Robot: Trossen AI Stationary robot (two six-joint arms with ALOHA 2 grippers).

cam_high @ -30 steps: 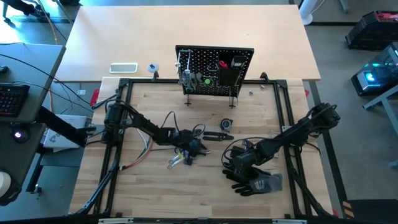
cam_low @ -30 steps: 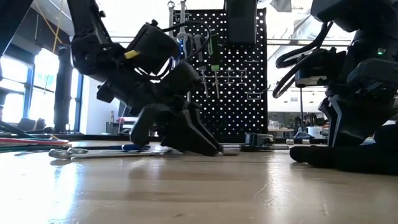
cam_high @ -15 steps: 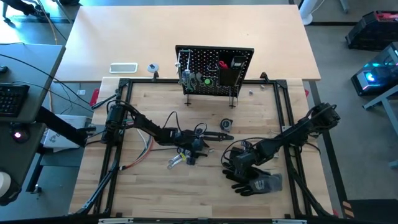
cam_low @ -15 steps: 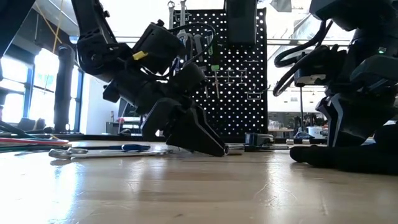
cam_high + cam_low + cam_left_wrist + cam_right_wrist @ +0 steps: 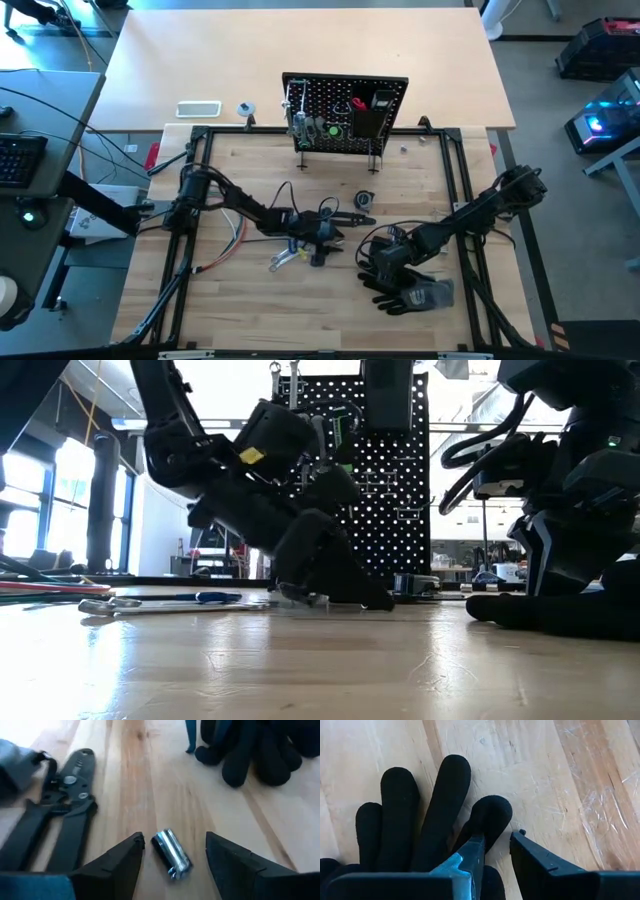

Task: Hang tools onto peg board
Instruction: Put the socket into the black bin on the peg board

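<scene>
Progress: our left tool [image 5: 172,851] has slid right across the wooden counter [image 5: 250,300] vs a sec ago, fingers spread, now straddling a short silver-black cylindrical bit [image 5: 171,852], w/ black pliers [image 5: 55,815] just beside. Grab looks imminent. Black perforated peg board [image 5: 345,112] stands well apart. Right tool [image 5: 495,852] rests slightly parted on black gloves [image 5: 420,820].

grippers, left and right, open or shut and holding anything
Left gripper: open, low over the table, a small silver socket lying between its fingers, not gripped.
Right gripper: open, holding nothing, at the black gloves.
</scene>
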